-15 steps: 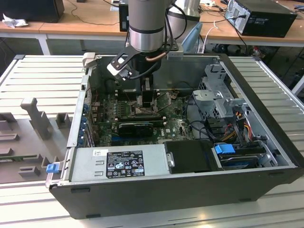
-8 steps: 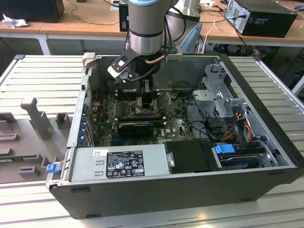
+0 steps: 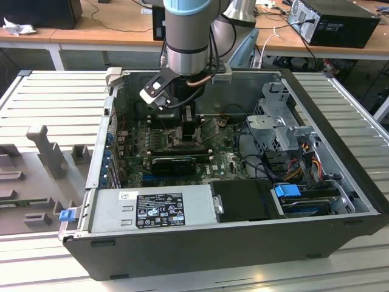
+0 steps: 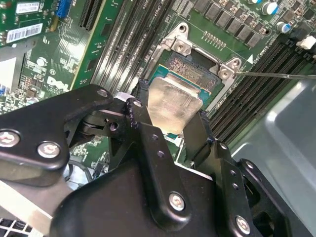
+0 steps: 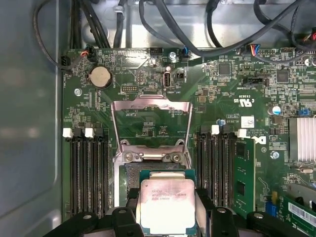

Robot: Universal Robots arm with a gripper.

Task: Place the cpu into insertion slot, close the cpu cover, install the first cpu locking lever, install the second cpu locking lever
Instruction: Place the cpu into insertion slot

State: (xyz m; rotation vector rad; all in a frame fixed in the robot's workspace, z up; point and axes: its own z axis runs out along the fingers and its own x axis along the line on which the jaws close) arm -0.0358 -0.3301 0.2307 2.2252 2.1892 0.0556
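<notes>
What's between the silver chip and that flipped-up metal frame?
In the first wrist view: a hinge bar with two screws, then a strip of exposed socket.

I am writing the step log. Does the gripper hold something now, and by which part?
Yes. The gripper holds the cpu by two opposite side edges, above the open slot; the cover stands open.

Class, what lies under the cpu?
The insertion slot: its contact field shows beyond the cpu, held by the pincer; the rest is covered.
</notes>
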